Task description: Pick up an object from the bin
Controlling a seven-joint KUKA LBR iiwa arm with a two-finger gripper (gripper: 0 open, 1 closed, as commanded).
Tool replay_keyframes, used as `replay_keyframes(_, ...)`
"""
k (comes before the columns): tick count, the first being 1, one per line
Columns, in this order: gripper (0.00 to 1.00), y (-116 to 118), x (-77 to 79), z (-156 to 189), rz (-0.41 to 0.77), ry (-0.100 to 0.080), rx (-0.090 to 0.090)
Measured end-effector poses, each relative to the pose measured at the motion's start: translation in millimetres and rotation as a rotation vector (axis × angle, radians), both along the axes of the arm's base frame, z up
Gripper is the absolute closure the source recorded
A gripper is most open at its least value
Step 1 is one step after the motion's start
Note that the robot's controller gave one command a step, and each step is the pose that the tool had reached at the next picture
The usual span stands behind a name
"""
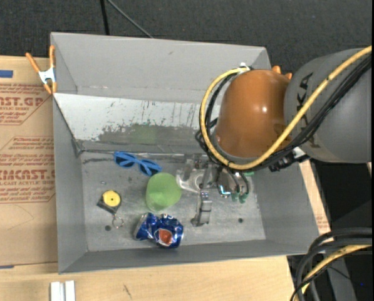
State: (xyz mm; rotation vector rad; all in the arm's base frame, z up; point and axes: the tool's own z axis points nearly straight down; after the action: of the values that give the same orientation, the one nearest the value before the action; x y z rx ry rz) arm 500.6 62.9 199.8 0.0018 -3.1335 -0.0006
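Note:
My gripper (203,187) hangs below the arm's orange cover, right of the bin's middle and low over the floor. A light green cup (162,192) lies on its side just left of the gripper, touching it or nearly so. In front of the cup lies a crumpled blue wrapper with red and white print (159,229). Blue sunglasses (137,163) lie behind the cup, near the back wall. Nothing shows as held.
A small yellow round tape measure (111,200) with a short chain lies at the left of the bin floor. The arm and its cables cover the bin's right side. The sloped back wall rises behind the sunglasses.

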Motion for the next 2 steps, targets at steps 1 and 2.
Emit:
replay_keyframes(1, 0.00, 50.9, 43.4, -121.8, -0.109, -0.010, 0.001)
replay_keyframes(2, 1.00, 50.0, 43.3, -117.5, -0.109, -0.008, 0.002)
